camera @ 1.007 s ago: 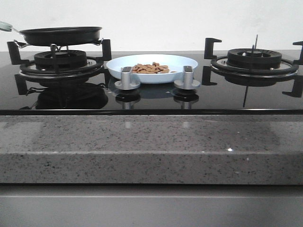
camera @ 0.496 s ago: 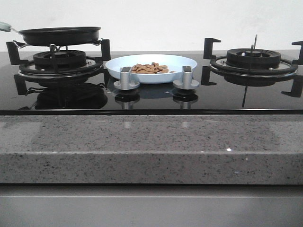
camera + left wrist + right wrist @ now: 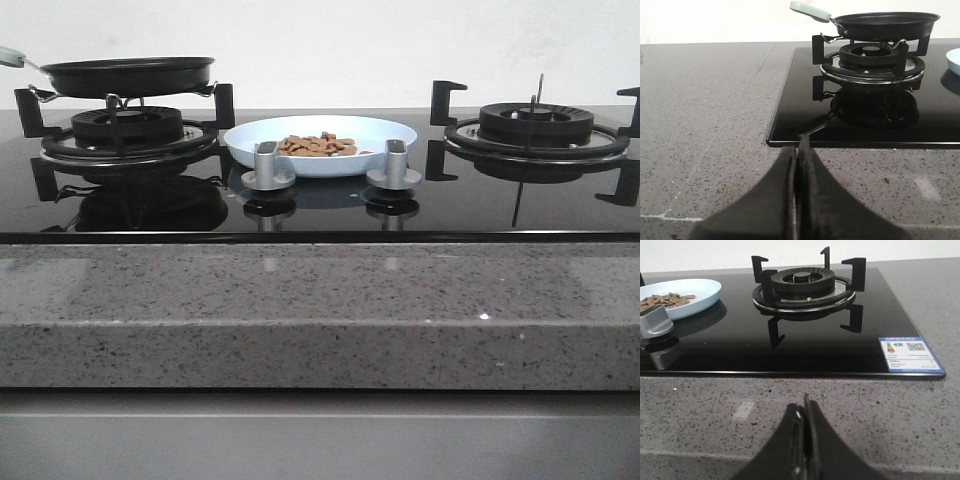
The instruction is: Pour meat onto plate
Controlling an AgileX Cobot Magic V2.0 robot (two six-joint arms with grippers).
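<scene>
The pale blue plate sits at the middle of the black glass hob, behind two silver knobs. A heap of small orange-brown meat pieces lies in it. The plate and meat also show in the right wrist view, and the plate's rim in the left wrist view. My left gripper is shut and empty over the grey counter, in front of the hob's left edge. My right gripper is shut and empty over the counter, in front of the right burner. Neither gripper shows in the front view.
A black frying pan with a pale green handle rests on the left burner. The right burner is bare. Two silver knobs stand in front of the plate. A speckled grey counter edge runs along the front.
The front view shifts very slightly; the pan, plate and meat stay where they were.
</scene>
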